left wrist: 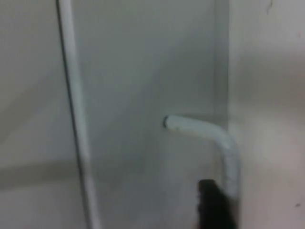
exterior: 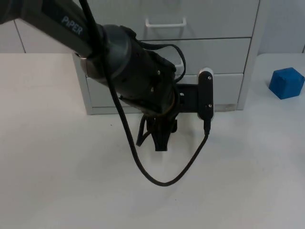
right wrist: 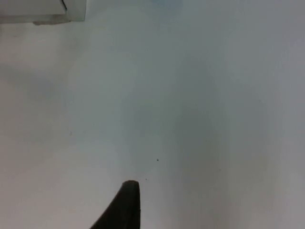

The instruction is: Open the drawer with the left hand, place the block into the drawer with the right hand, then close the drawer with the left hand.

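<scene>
A white drawer cabinet (exterior: pixel 217 50) stands at the back of the table with all its visible drawer fronts shut. My left gripper (exterior: pixel 156 137) hangs low in front of the lowest drawer, and the arm hides most of that front. In the left wrist view the gripper (left wrist: pixel 214 207) sits just beside a white bent-rod handle (left wrist: pixel 209 131) on a drawer front. The blue block (exterior: pixel 286 82) rests on the table to the right of the cabinet, well away from the left gripper. My right gripper (right wrist: pixel 126 205) waits above bare white table.
A higher drawer carries a white handle (exterior: pixel 165 22). A corner of the cabinet (right wrist: pixel 47 12) shows in the right wrist view. White table top (exterior: pixel 71 181) stretches in front of the cabinet and on both sides of it.
</scene>
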Controlling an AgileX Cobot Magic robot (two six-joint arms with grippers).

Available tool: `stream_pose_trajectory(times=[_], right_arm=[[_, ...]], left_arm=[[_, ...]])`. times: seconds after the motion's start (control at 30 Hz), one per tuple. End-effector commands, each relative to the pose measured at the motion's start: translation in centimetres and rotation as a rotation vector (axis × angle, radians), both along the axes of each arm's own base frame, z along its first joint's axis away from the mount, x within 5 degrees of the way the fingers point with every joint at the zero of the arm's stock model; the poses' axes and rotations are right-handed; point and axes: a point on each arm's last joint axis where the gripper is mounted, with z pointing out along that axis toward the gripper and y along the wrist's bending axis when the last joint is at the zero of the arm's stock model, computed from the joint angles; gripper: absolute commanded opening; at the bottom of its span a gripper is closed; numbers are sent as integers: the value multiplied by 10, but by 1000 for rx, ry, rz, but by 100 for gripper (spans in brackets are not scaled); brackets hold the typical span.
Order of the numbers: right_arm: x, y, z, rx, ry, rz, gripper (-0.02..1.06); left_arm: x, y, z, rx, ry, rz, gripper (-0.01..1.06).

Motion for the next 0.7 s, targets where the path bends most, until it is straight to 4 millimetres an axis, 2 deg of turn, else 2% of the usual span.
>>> stream_pose_trajectory(times=[0.0,0.1,0.33,0.43,0.47,0.63,0.67], right_arm=[[2,0,5,-5,-27,6,104],[2,0,5,-5,-32,6,104],[2,0,5,-5,-32,6,104],[2,0,5,-5,-34,6,104],[2,0,5,-5,-34,6,104],[2,0,5,-5,-34,6,104],[2,0,5,-5,-34,6,104]], left_arm=[[-2,1,-16,-18,49,23,34],[-2,2,-16,-14,47,29,0],[-8,0,-13,-12,60,110,0],[-30,-5,-7,5,92,100,0],[-30,-5,-7,5,92,100,0],[-83,-16,7,-49,177,80,0],[-83,-16,7,-49,177,80,0]])
